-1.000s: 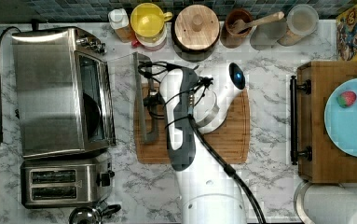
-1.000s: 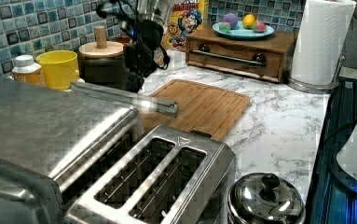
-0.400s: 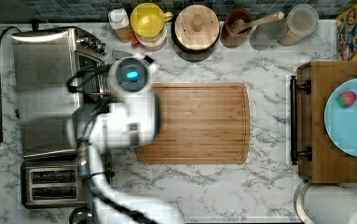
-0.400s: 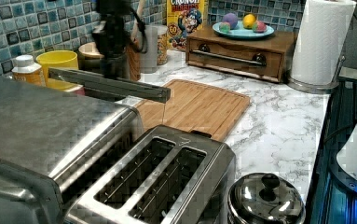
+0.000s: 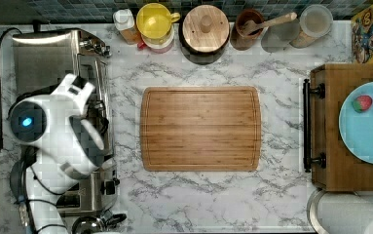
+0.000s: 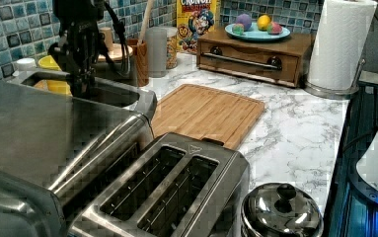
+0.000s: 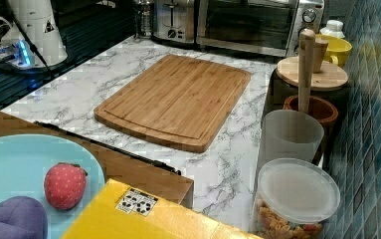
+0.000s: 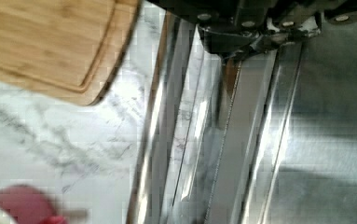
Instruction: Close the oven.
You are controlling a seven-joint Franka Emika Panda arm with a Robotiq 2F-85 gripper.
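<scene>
Oven, a large boxy brushed stainless-steel unit (image 5: 43, 73) with glass door and long bar handle (image 8: 162, 121), stands at the top view's left on the marbled desk (image 5: 213, 200). Black tool (image 6: 80, 74) sits over its front upper edge; tool is nearly closed. Door appears upright in the right view.

It was a kitchen, plainly: a marble-patterned countertop (image 5: 281, 204) backed by blue-green tile (image 6: 9, 34), with a bamboo cutting board (image 5: 201, 128) in the middle. A stainless oven (image 7: 250, 22) and a two-slot toaster (image 6: 167, 197) stood along one end, a paper towel roll (image 6: 342, 44), a cereal box (image 6: 196, 22) and canisters (image 7: 297, 196) along the wall.
</scene>
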